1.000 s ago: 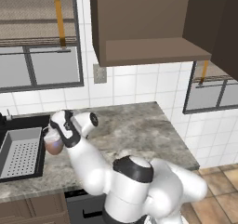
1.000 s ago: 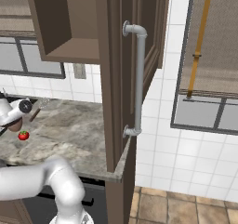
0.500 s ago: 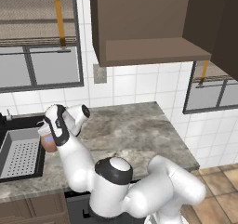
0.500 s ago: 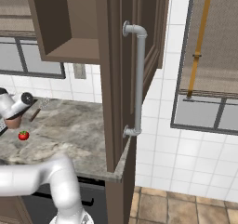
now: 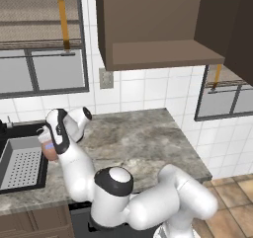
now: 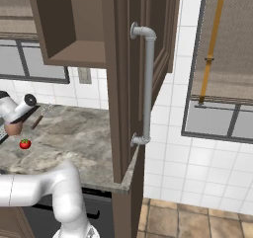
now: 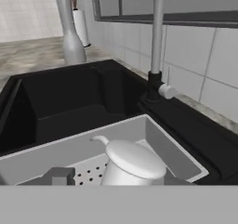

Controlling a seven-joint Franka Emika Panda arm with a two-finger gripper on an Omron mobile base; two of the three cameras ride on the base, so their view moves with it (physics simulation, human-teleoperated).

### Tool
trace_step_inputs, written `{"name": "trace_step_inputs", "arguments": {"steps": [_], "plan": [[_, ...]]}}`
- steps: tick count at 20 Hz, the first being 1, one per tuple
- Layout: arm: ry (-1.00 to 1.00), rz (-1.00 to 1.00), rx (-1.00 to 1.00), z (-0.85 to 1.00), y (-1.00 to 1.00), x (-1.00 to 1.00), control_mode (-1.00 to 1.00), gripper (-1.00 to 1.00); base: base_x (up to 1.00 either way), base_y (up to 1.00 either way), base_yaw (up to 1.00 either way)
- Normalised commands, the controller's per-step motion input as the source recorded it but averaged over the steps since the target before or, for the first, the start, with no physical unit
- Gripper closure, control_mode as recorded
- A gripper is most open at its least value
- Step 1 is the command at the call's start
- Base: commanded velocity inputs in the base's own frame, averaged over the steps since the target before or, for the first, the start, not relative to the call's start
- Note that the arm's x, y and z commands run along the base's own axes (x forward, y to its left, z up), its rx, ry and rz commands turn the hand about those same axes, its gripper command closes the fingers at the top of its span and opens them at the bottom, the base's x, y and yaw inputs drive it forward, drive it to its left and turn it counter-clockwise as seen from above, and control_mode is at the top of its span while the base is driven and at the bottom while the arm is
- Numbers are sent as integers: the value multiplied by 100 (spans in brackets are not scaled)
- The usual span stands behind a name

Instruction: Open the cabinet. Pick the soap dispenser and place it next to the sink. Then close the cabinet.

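Right now the gripper (image 5: 48, 142) grips the soap dispenser (image 5: 49, 150) between its fingers, holding it at the sink (image 5: 15, 133) edge, over the counter (image 5: 143, 138). Behind, the cabinet (image 6: 128, 74) stands open.

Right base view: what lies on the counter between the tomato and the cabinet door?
Nothing: in that view the counter from tomato to cabinet door is bare.

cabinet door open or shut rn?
Open. The cabinet shows its bare interior and shelf, and its door with the bar handle stands swung out edge-on toward the camera.
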Motion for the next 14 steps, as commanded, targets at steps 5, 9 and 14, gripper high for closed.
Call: {"name": "trace_step_inputs", "arguments": {"steps": [5,9,14], "plan": [[-9,3,0,-49,2,-14,-100,100,0,0,0],[-21,2,0,-38,10,-21,-100,100,0,0,0],[-19,1,0,-42,2,-28,-100,100,0,0,0]]}}
